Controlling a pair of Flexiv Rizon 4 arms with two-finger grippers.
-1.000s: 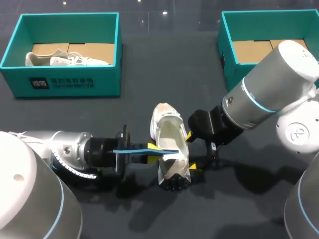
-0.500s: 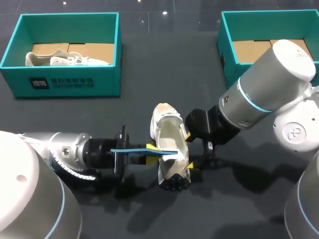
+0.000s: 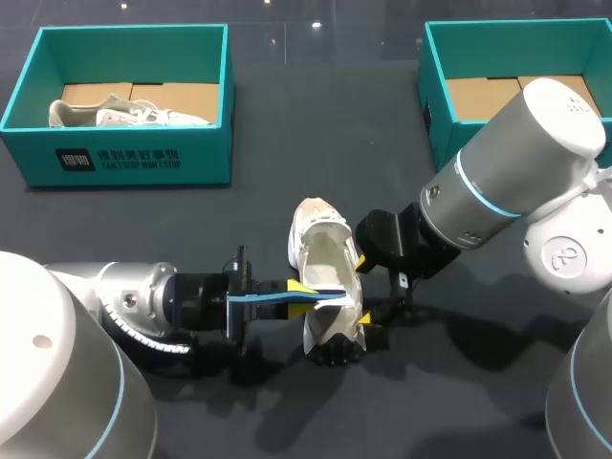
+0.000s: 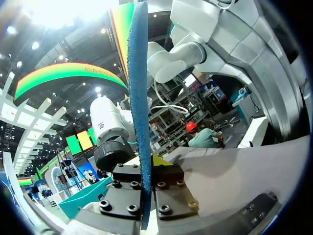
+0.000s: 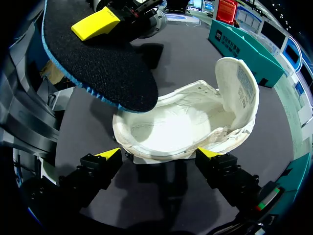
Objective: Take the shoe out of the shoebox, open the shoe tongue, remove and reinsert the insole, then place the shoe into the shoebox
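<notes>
1. The left fingers (image 4: 146,169) are closed flat on the insole (image 4: 139,93), one on each face. In the left wrist view it shows edge-on as a thin blue strip running out ahead of them.
2. In the head view the left fingers (image 3: 298,290) hold the insole (image 3: 273,297) level above the table (image 3: 316,124). Its free end reaches over the opening of the shoe (image 3: 325,256).
3. From the right wrist view the insole (image 5: 98,58) shows a dark face with a blue edge. It hangs over one end of the shoe's opening, apart from the lining, with a yellow tip of the left fingers (image 5: 95,23) on its upper face.
4. The right fingers (image 5: 159,154) are spread wide and hold nothing between them. Their two yellow tips sit right at the long side wall of the shoe (image 5: 181,129); whether they press on it I cannot tell.
5. In the head view the right fingers (image 3: 365,293) are on the shoe's right side, one tip farther along its length than the other.
6. The white shoe rests on the table in the middle, opening upward and pale lining bare. Its tongue (image 5: 238,90) stands folded back at the end away from the insole.
7. The left shoebox (image 3: 124,158) sits at the far left of the table, well apart from the shoe, with a second pale shoe (image 3: 124,115) lying inside.
8. The right shoebox (image 3: 497,27) is at the far right, partly behind the right arm; the part of its floor that shows is bare cardboard.
</notes>
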